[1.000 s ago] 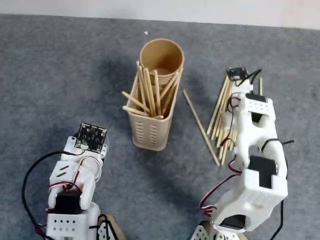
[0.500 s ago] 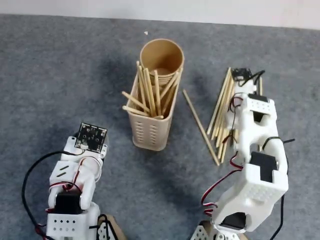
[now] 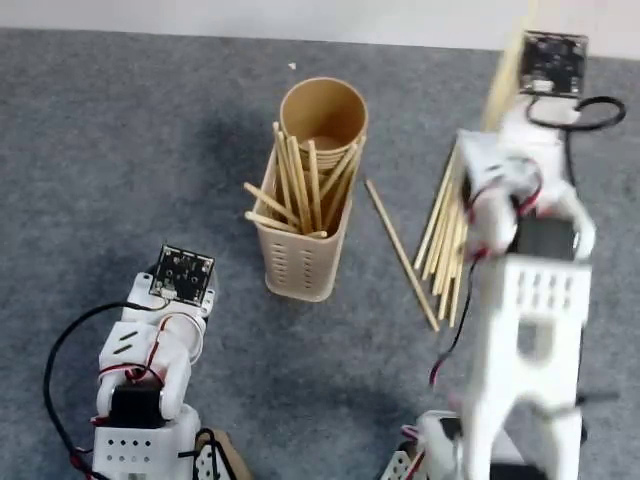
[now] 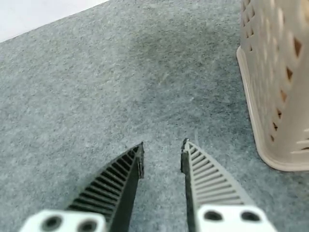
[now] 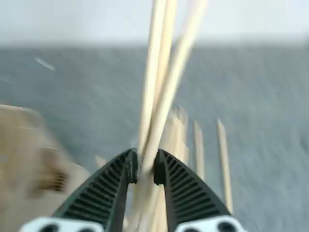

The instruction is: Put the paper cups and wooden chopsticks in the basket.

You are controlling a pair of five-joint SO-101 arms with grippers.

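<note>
- Done: a cup (image 3: 323,115) and a bunch of chopsticks (image 3: 305,190) stood in the basket (image 3: 300,262).
- Left: a pile (image 3: 445,235) and a stray stick (image 3: 402,255) lay on the worktop (image 3: 150,150) beside the basket, on my right arm's side.
- My right claw (image 5: 145,169) was clamped on a few sticks (image 5: 157,87), long axis pointing up and away from it.
- My left claw (image 4: 161,155) was slightly apart, empty, near the basket.
</note>
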